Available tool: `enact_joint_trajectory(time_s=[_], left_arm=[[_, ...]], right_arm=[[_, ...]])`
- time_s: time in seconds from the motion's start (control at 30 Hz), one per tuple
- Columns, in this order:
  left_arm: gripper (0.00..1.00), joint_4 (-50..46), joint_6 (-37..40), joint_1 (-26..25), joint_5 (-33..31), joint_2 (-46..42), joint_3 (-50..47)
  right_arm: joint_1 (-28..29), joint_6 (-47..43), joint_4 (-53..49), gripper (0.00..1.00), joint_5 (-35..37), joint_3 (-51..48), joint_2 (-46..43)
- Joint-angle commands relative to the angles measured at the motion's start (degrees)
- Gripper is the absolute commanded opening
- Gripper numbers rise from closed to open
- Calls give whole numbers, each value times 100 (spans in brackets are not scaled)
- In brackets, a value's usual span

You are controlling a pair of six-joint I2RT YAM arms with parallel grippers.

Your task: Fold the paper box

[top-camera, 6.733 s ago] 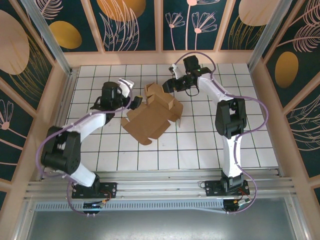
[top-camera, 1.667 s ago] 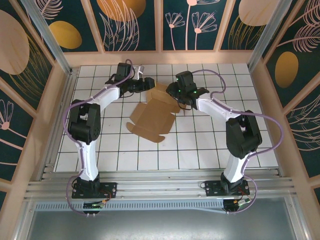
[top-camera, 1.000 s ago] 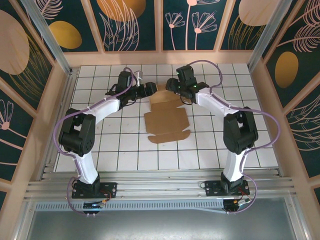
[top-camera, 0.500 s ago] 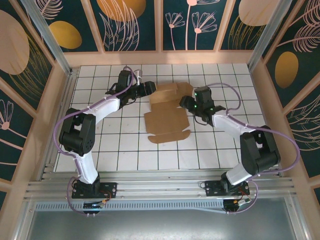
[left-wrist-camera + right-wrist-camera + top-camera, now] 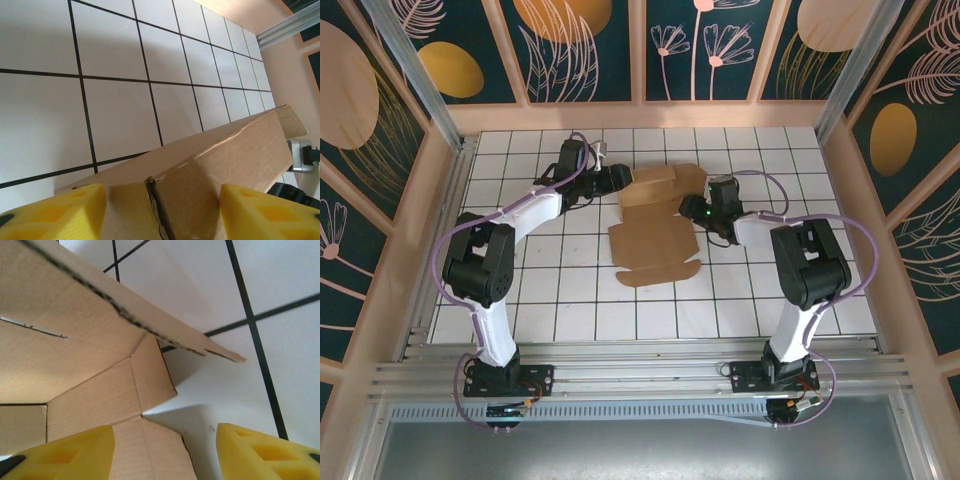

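Upper left of centre in the top view, the left arm (image 5: 535, 205) reaches over the tiled surface (image 5: 520, 290) to the far left corner of the paper box (image 5: 650, 235). The left jaws stand wide apart, yellow fingers (image 5: 55, 210) either side of a raised cardboard wall, not clamped on it. The brown box lies mid-frame, its far flaps lifted and its near flap flat. At its right edge, the right arm (image 5: 760, 228) holds the right jaws apart as well, pads (image 5: 265, 450) straddling a loose flap, with bare tile showing beside it.
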Motion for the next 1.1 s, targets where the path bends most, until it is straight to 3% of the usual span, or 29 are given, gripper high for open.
enact_joint_trajectory(time_s=[0.0,0.17,0.37,0.57,1.07], left_arm=[[70,-260,-6,3,74,60,146],[72,-260,-100,-2,20,-83,96],[64,-127,-308,3,108,-86,29],[61,-128,-314,-2,115,50,31],[60,-194,-233,0,134,144,127]], right_arm=[[-41,-210,531,56,-73,242,237],[-53,-255,757,55,-98,375,483],[-65,-210,940,53,-183,417,677],[-114,-10,1236,47,-563,361,808],[-16,-319,2508,46,-1001,45,1037]])
